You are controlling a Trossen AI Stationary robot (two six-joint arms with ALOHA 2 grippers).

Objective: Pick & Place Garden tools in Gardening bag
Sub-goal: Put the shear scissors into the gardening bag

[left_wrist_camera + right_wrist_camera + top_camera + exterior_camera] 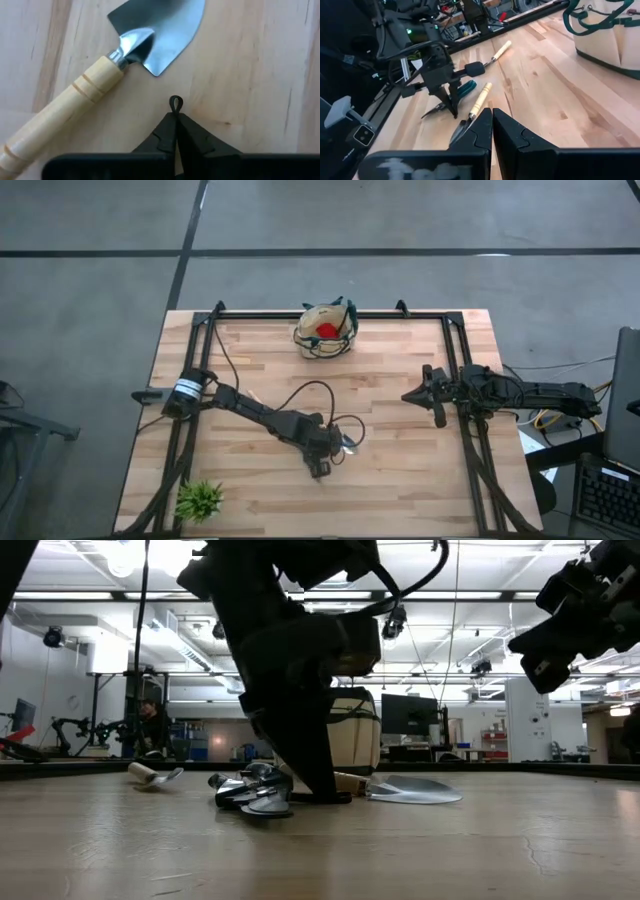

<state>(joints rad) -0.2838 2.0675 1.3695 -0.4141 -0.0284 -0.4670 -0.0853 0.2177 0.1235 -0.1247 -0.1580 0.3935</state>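
The tan gardening bag with green trim stands at the table's far edge with a red item inside. My left gripper is shut and points down at the table's middle, beside a trowel lying flat. Teal-handled pruning shears lie by its fingers, and a second trowel lies farther off. My right gripper is shut and empty, held above the table's right side. My left gripper points down with its shut fingertips at the tabletop. A small dark loop shows right at the tips. I cannot tell whether the fingers hold it or what it belongs to.
A small spiky green plant stands at the near left corner. A dark frame runs along the table's sides and far edge. Bare wood lies between the two arms and in front of the bag.
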